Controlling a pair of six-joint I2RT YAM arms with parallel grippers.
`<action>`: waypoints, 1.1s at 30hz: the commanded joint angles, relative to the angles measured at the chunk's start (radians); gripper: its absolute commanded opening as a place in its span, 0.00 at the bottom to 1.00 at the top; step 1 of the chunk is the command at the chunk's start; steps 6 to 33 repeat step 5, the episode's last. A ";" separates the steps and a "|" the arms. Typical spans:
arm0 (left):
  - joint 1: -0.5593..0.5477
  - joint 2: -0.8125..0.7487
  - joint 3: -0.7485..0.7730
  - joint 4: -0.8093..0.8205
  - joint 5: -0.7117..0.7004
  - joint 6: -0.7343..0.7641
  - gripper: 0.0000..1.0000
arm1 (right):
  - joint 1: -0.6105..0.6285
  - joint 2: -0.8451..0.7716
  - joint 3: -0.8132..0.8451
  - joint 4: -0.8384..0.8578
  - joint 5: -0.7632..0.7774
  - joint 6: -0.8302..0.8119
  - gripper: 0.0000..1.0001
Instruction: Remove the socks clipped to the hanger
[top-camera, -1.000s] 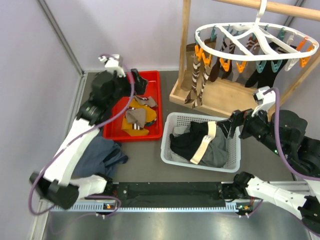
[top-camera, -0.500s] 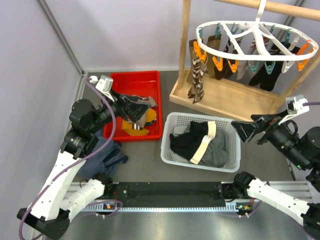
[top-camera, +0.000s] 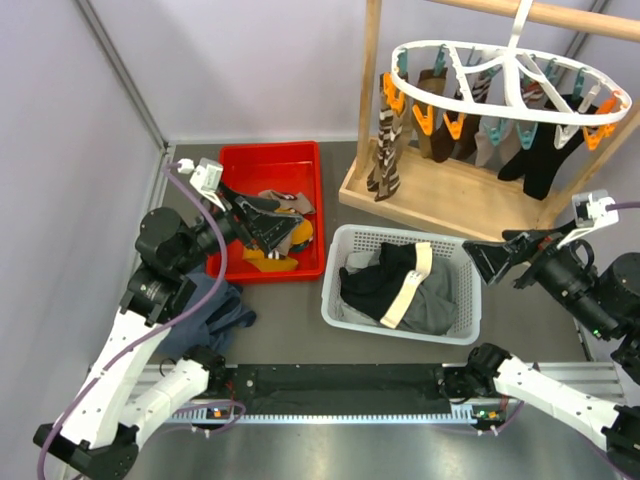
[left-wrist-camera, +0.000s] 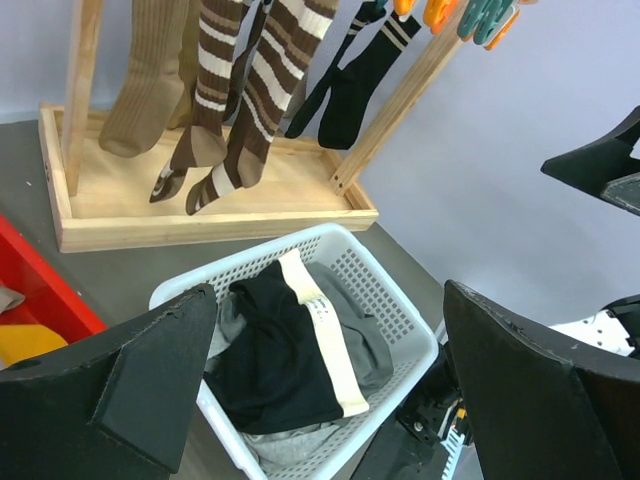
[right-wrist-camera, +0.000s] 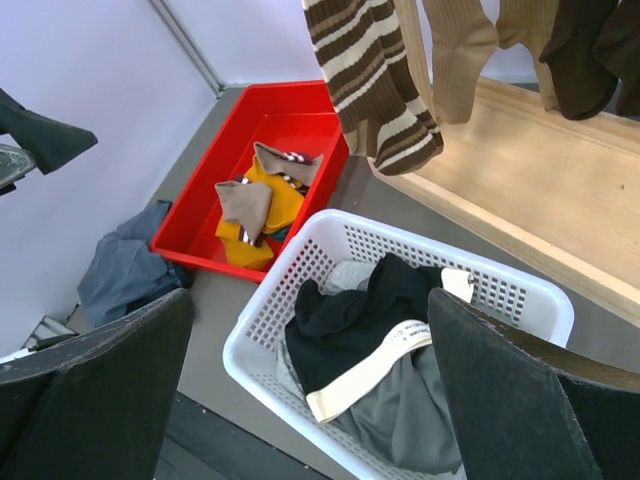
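Observation:
The white oval hanger (top-camera: 520, 112) with orange and teal clips hangs by its hook from the wooden rack's pole. Socks hang from its clips: brown-white striped socks (top-camera: 385, 160) (left-wrist-camera: 250, 110) (right-wrist-camera: 375, 90), brown ones (top-camera: 435, 140) and black ones (top-camera: 540, 160). Mustard and beige socks (top-camera: 275, 235) (right-wrist-camera: 255, 200) lie in the red tray (top-camera: 270, 150). My left gripper (top-camera: 270, 222) (left-wrist-camera: 330, 400) is open and empty over the tray. My right gripper (top-camera: 487, 262) (right-wrist-camera: 310, 400) is open and empty at the right of the white basket, well below the hanger.
A white basket (top-camera: 335, 290) holds black and grey clothes with a beige band (top-camera: 400, 280). The wooden rack's base (top-camera: 450, 190) stands behind it. A blue-grey garment (top-camera: 205, 310) lies on the floor left of the basket. Purple walls close in the left and back.
Both arms have pulled back from a second ago: the left from the tray's far end, the right away from the basket. The hanger has stayed in about the same place, its socks swaying.

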 joint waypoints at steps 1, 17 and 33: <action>-0.001 -0.012 -0.009 0.044 -0.001 0.003 0.99 | -0.006 0.004 0.027 0.011 -0.005 0.011 0.99; -0.001 -0.013 -0.011 0.052 -0.004 -0.002 0.99 | -0.006 0.007 0.010 0.014 -0.004 0.020 0.99; -0.001 -0.013 -0.011 0.052 -0.004 -0.002 0.99 | -0.006 0.007 0.010 0.014 -0.004 0.020 0.99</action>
